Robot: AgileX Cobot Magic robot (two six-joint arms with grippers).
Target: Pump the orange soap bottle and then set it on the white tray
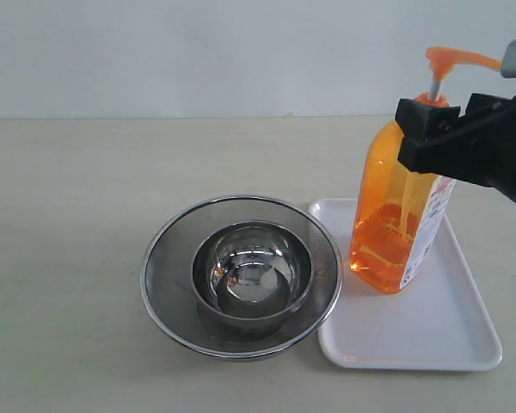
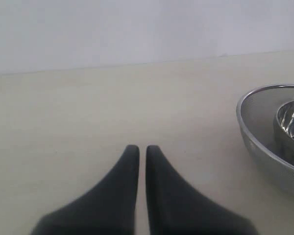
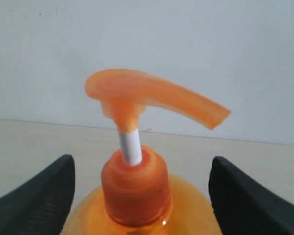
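The orange soap bottle (image 1: 396,215) stands on the white tray (image 1: 413,344), near the tray's far left corner and leaning slightly. Its orange pump head (image 1: 451,58) is up on the white stem. My right gripper (image 1: 451,116) is open at the bottle's shoulder. In the right wrist view its fingers (image 3: 44,196) stand wide on either side of the orange cap (image 3: 134,188), clear of it, with the pump head (image 3: 137,93) above. My left gripper (image 2: 138,149) is shut on nothing, low over the bare table. It does not show in the exterior view.
A round steel mesh strainer (image 1: 168,249) with a steel bowl (image 1: 254,271) inside sits directly left of the tray, its rim nearly touching it. In the left wrist view the strainer (image 2: 264,127) lies off to one side of the shut fingers. A pale wall runs behind the table.
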